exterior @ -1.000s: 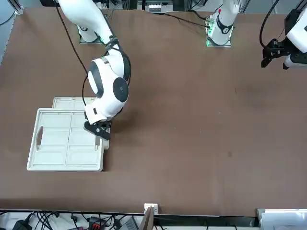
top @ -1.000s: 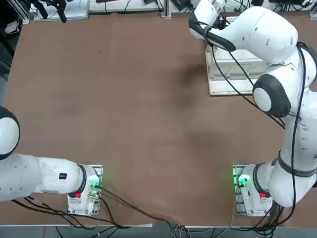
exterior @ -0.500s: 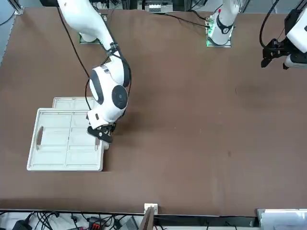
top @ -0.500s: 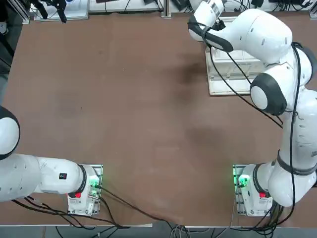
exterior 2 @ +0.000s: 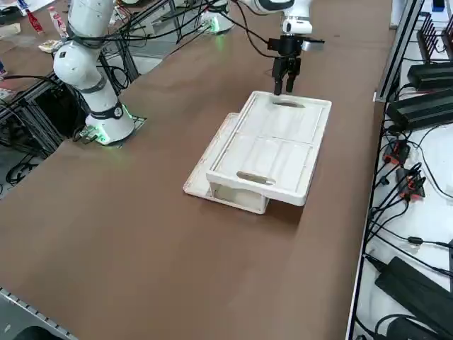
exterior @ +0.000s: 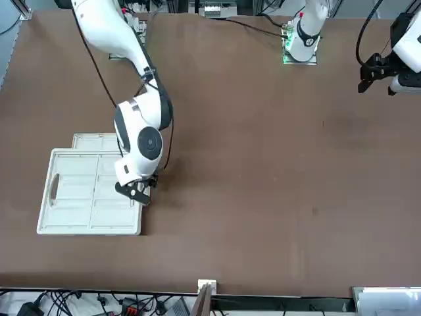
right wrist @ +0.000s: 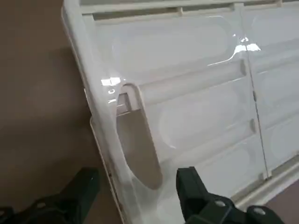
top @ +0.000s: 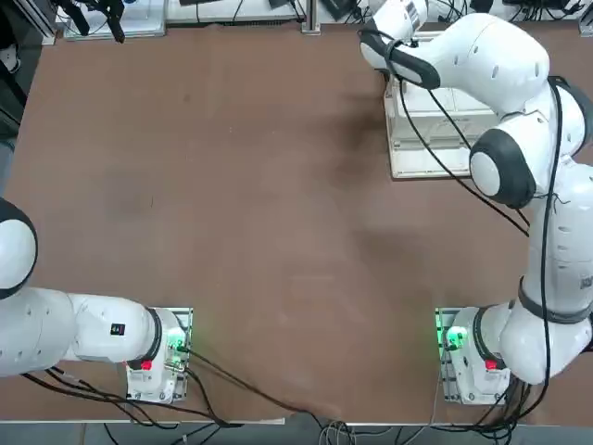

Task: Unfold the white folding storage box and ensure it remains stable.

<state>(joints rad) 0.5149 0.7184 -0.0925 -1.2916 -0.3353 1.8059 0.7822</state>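
The white folding storage box (top: 432,141) (exterior: 85,191) (exterior 2: 272,149) (right wrist: 196,102) lies collapsed as a flat slab at the far right of the brown table. A lower panel sticks out along one long side. My right gripper (exterior: 136,191) (exterior 2: 283,85) (right wrist: 138,179) points down at the box's short end nearest the table's middle, by an oval handle cut-out (right wrist: 138,154). It is open, and its two black fingers (right wrist: 189,184) stand on either side of the thick rim. In the top view the arm's wrist hides the fingers.
The box lies close to the table's right edge (exterior 2: 379,92), beyond which sit black power bricks and cables (exterior 2: 421,106). The right arm's base (top: 473,357) is at the near edge. Bare brown tabletop (top: 241,185) spreads left of the box.
The right arm's wrist has turned and its elbow has swung. The gripper has shifted slightly along the box's short end. The box has not moved.
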